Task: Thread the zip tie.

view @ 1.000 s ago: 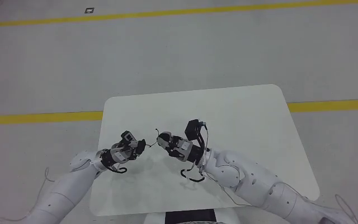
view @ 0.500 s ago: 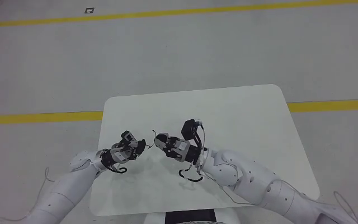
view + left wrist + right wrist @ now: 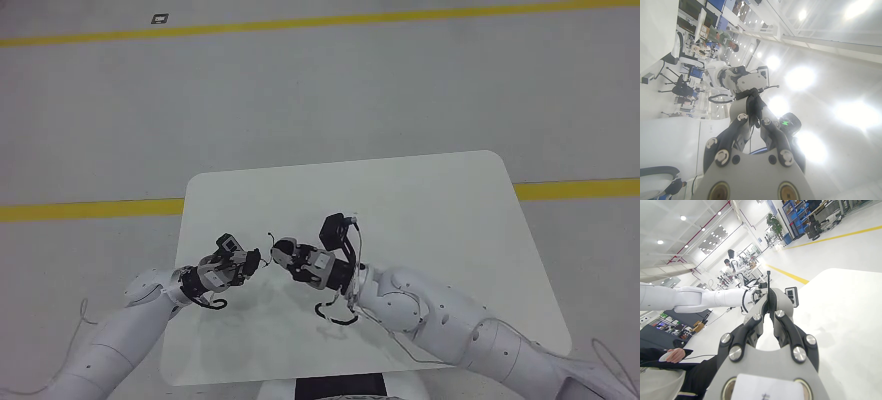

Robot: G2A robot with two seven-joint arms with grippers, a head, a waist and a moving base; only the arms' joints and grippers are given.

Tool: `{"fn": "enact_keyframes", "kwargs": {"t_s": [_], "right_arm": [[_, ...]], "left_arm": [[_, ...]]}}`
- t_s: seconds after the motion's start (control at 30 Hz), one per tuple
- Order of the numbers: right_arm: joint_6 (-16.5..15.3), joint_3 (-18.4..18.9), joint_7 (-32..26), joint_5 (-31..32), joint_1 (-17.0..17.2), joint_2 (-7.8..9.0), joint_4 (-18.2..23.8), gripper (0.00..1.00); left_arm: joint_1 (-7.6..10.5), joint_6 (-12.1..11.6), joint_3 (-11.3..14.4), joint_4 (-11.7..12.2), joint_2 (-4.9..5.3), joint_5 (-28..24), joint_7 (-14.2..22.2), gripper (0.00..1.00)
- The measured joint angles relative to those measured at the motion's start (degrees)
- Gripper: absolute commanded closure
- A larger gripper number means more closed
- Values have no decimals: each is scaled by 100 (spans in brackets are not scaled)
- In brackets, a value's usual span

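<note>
Right fingers (image 3: 781, 302): closed on the zip tie (image 3: 768, 279), whose thin black end stands up past the tips. Left fingers (image 3: 770, 116): closed narrow on the tie's other part, a black strand running between them. The two sets of fingers meet tip to tip, well above the white surface (image 3: 440, 200), near its left middle.

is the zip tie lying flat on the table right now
No, the zip tie is pinched in the right gripper, its end sticking out beyond it.
</note>
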State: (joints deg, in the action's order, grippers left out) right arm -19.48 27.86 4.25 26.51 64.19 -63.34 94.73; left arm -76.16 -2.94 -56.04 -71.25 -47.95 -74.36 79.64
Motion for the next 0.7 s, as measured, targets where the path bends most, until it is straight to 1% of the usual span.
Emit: {"fn": "enact_keyframes", "kwargs": {"t_s": [0.3,0.33,0.37,0.4,0.7], "right_arm": [[0,-2,5,-37,-14,-43,-66,100],[0,5,13,-38,-11,-45,-66,93],[0,13,23,-43,-6,-46,-67,53],[0,25,36,-50,3,-48,-70,0],[0,229,139,58,133,-18,-40,0]], "left_arm": [[0,0,0,0,0,0,0,100],[0,0,0,0,0,0,0,100],[0,0,0,0,0,0,0,100],[0,0,0,0,0,0,0,100],[0,0,0,0,0,0,0,100]]}}
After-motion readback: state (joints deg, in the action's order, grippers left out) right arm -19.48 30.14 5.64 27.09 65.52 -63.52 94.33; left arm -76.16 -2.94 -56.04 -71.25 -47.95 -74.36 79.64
